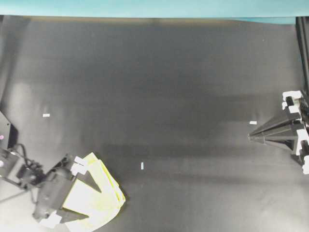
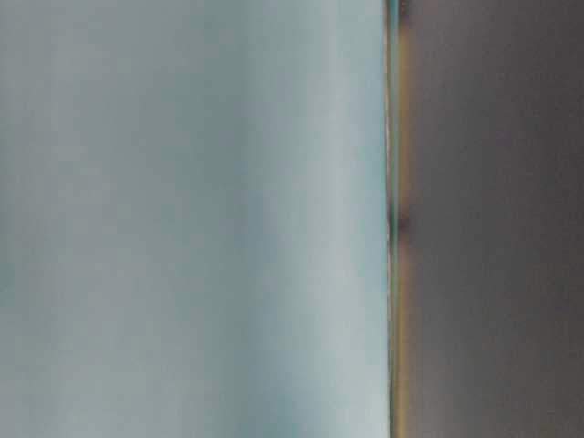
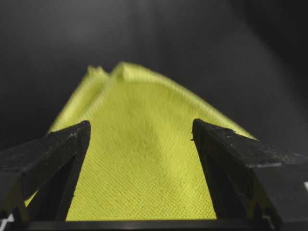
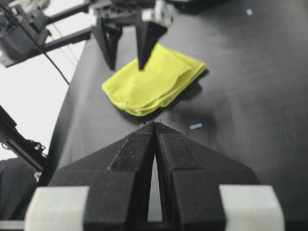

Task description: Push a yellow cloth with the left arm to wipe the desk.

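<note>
The yellow cloth point(image 1: 99, 198) lies folded on the black desk point(image 1: 169, 87) at the near left. It also shows in the left wrist view point(image 3: 139, 168) and the right wrist view point(image 4: 159, 79). My left gripper point(image 1: 95, 205) is open and set down over the cloth, with fabric filling the gap between its fingers point(image 3: 140, 127). In the right wrist view, one finger of the left gripper point(image 4: 127, 67) has its tip on the cloth and the other is at the cloth's edge. My right gripper point(image 1: 251, 137) is shut and empty at the right edge, far from the cloth point(image 4: 154, 124).
Small white tape marks lie on the desk at the left point(image 1: 46, 115), the middle point(image 1: 142, 166) and the right point(image 1: 253, 122). A teal strip point(image 1: 145, 7) runs along the far edge. The table-level view is a blur.
</note>
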